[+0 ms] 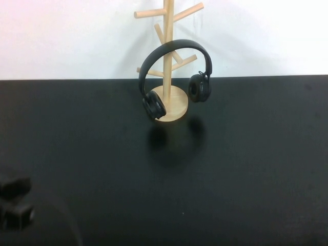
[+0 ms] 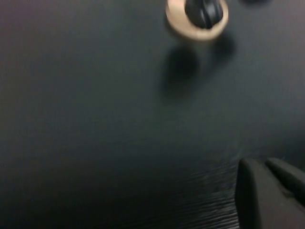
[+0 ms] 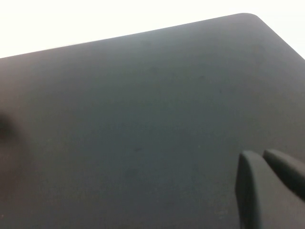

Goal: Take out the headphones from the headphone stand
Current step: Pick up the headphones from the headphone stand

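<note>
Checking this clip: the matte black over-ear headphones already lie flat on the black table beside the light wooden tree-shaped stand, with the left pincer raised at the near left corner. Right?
Not quite. The high view shows the matte black over-ear headphones hanging by their headband on the light wooden tree-shaped stand, not lying on the black table. The left pincer is indeed raised at the near left corner.

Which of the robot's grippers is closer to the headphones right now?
Left. The left gripper sits at the table's near-left corner, far from the headphones. The right gripper is outside the high view.

Black table [image 1: 246, 169], wooden headphone stand [image 1: 167, 77] far-centre
</note>
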Action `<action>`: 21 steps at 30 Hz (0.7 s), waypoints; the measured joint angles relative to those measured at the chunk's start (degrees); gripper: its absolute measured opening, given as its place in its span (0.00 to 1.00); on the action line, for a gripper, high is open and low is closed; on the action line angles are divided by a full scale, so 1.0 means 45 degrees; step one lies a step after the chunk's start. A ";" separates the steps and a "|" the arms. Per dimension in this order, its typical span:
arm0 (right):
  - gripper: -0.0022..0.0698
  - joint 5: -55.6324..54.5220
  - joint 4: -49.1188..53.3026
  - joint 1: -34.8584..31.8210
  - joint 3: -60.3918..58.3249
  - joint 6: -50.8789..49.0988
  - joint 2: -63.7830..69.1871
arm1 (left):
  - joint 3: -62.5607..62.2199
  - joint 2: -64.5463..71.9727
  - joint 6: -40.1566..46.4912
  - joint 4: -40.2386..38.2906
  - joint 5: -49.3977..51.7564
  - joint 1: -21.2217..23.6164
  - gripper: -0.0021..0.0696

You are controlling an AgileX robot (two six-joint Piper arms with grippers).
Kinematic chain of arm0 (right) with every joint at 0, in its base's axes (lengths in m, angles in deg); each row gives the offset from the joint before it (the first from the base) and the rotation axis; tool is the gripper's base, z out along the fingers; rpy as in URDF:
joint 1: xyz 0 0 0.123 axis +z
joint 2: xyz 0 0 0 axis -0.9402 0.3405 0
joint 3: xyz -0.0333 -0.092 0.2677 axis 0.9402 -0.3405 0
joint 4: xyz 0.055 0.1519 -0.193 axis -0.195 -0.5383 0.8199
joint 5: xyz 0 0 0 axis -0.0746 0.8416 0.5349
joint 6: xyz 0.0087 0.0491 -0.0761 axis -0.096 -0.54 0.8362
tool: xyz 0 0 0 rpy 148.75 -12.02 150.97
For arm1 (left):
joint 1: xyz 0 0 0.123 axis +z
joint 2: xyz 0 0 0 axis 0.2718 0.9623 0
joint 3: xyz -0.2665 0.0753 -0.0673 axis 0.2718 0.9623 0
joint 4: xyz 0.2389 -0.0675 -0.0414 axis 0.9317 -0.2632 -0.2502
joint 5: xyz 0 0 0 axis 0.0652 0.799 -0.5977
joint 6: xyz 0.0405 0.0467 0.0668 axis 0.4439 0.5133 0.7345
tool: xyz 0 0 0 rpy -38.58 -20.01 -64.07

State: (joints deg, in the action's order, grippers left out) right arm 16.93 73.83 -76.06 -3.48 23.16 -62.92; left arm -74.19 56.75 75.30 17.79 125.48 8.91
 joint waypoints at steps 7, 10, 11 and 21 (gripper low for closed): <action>0.02 0.0000 0.0000 0.0000 0.0000 0.0000 0.0000 | -0.2972 0.5113 0.1620 0.1313 0.0121 -0.0262 0.02; 0.02 0.0000 0.0000 0.0000 0.0000 0.0000 0.0000 | -0.4079 0.6902 0.1019 0.2770 -0.0039 -0.1147 0.02; 0.02 0.0000 0.0000 0.0000 0.0000 0.0000 0.0000 | -0.4429 0.7461 0.0598 0.3437 -0.0092 -0.1626 0.02; 0.02 0.0000 0.0000 0.0000 0.0000 0.0000 0.0000 | -0.6131 1.0498 -0.5152 1.3522 -0.0854 -0.7555 0.02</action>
State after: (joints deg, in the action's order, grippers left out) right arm 16.93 73.83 -76.06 -3.48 23.16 -62.92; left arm -101.79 103.99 52.11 78.64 121.64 -25.09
